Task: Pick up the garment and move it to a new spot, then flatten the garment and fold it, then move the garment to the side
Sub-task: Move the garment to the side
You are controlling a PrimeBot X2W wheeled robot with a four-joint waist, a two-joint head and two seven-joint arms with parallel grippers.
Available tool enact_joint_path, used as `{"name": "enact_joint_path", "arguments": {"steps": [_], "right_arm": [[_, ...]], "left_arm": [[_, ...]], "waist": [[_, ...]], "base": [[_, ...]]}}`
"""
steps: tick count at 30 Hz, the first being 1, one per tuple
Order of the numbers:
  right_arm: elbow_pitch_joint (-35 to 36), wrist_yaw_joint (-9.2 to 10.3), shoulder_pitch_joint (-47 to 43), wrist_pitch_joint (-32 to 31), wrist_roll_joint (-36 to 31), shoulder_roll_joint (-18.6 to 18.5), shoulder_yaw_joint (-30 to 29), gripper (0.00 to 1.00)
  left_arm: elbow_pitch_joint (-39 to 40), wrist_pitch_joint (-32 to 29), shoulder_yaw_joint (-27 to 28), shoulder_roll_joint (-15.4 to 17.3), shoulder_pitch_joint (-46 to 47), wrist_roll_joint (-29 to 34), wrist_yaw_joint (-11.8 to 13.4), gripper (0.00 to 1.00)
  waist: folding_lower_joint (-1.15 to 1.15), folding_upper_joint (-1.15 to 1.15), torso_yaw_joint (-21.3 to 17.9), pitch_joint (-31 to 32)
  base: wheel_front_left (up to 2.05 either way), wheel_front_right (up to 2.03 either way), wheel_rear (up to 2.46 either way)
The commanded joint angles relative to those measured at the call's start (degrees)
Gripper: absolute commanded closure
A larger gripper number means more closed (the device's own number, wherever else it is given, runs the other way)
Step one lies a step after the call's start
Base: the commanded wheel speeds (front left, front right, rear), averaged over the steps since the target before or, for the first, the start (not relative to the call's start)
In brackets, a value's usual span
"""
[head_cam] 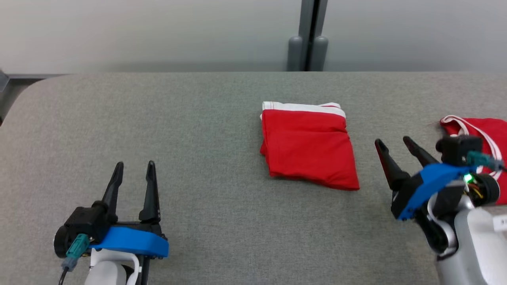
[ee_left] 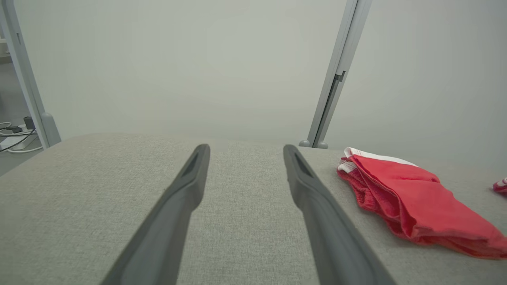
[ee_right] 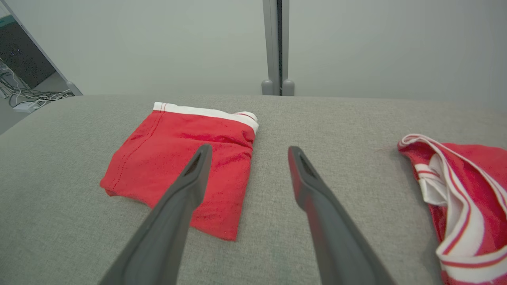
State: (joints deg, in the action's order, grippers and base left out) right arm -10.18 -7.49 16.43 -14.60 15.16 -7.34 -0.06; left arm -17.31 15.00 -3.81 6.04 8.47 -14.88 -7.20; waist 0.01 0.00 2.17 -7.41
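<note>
I've got left gripper (head_cam: 135, 164) and right gripper (head_cam: 392, 140) both spread wide, holding nothing. Folded red shorts (head_cam: 309, 146) lie flat on desk (head_cam: 198, 130), near right gripper's left, not touching. Crumpled red-white garment (head_cam: 485, 128) at its right.

Two red garments (head_cam: 309, 148) (head_cam: 497, 126), one grey table (head_cam: 178, 118).

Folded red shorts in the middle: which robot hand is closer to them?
The right gripper. It hovers just right of the folded red shorts, fingers open. The left gripper is farther away, off to their left and nearer the robot, also open.
</note>
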Motion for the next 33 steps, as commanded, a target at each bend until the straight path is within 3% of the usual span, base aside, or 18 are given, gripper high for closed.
{"name": "enact_joint_path", "arguments": {"steps": [1,8,15,19,20,21,22,27,33], "right_arm": [[-1.9,0.0,3.32,-2.92,0.42,0.43,-0.21,0.0],[-14.81,0.0,14.56,-14.97,-1.62,2.05,-6.46,0.0],[-25.11,0.0,20.32,-16.37,-6.94,3.39,-15.91,0.0],[-30.35,0.0,20.82,-18.44,-9.31,4.2,-16.74,0.0],[-31.18,-0.01,20.8,-18.86,-9.56,4.38,-16.16,0.21],[-31.7,-0.02,21.0,-19.18,-9.42,4.55,-15.39,0.77],[-31.77,-0.03,21.11,-19.11,-9.24,4.72,-14.16,1.0],[-28.82,-0.01,22.4,-18.22,-8.84,2.23,-8.42,1.0],[-20.35,0.04,25.29,-24.13,-1.52,-4.77,7.81,1.0]], "left_arm": [[0.61,0.24,-0.37,-0.24,1.32,0.4,-0.35,0.0],[1.72,0.24,-2.94,-1.12,4.05,0.14,-0.34,0.0],[1.76,0.24,-5.3,-1.82,4.74,-0.7,-0.3,0.0],[1.56,0.24,-5.18,-1.9,4.54,-1.04,-0.3,0.0],[1.52,0.24,-5.0,-1.92,4.39,-1.07,-0.3,0.0],[1.5,0.24,-4.96,-1.92,4.24,-1.05,-0.3,0.0],[1.49,0.24,-4.85,-1.92,4.17,-1.08,-0.3,0.0],[1.9,0.24,-4.61,-1.48,3.86,-1.02,-0.31,0.0],[3.25,0.22,-2.61,-0.65,2.22,-0.98,-0.31,0.0]], "waist": [[-0.01,0.0,2.93,-3.0],[-0.01,0.0,8.17,-7.21],[-0.01,0.0,12.25,-9.5],[-0.01,0.0,12.4,-9.75],[-0.01,0.0,12.19,-9.65],[-0.01,0.0,11.89,-9.49],[-0.01,0.0,11.45,-9.24],[-0.01,0.0,8.84,-8.07],[-0.01,0.0,1.24,-6.66]], "base": [[0.0,0.0,0.0],[0.0,0.0,0.0],[0.0,0.0,0.0],[0.0,0.0,0.0],[0.0,0.0,0.0],[0.0,0.0,0.0],[0.0,0.0,0.0],[0.0,0.0,0.0],[0.0,0.0,0.0]]}}
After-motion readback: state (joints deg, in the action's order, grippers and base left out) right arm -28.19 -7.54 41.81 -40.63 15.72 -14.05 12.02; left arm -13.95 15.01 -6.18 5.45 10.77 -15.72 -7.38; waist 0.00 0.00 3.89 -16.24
